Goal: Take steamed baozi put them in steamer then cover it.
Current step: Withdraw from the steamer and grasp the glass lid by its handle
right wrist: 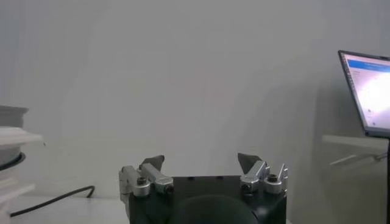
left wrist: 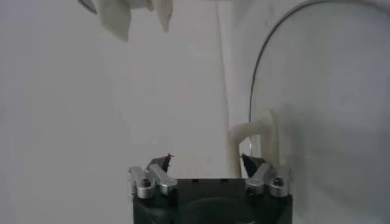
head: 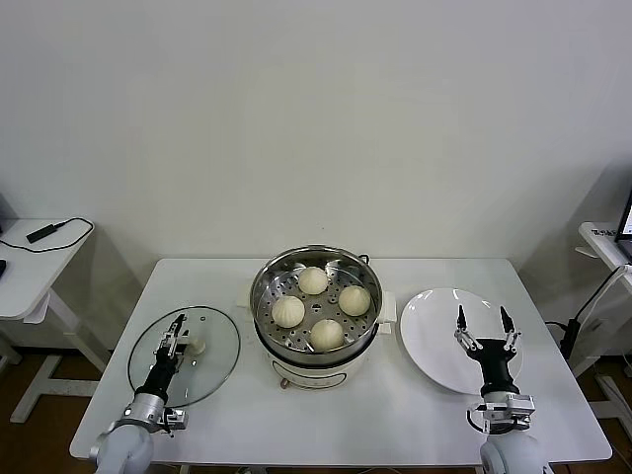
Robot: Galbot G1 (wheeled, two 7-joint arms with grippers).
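Several cream-white baozi [head: 313, 280] lie on the perforated tray inside the shiny steamer [head: 265, 286] at the table's middle. The glass cover [head: 212, 360] lies flat on the table to the steamer's left. My left gripper [head: 175, 336] is open over the cover, at its white handle [head: 195, 346]. In the left wrist view the handle's bar stands close to one finger of the open left gripper [left wrist: 204, 159], between the jaws. My right gripper [head: 483, 321] is open and empty above the white plate [head: 434, 336]; it also shows in the right wrist view [right wrist: 201, 159].
The white plate lies right of the steamer. A side table [head: 30, 267] with a cable and a black device stands at the left. A desk with a laptop [right wrist: 368, 91] stands at the right. The table's front edge [head: 346, 456] is near both arms.
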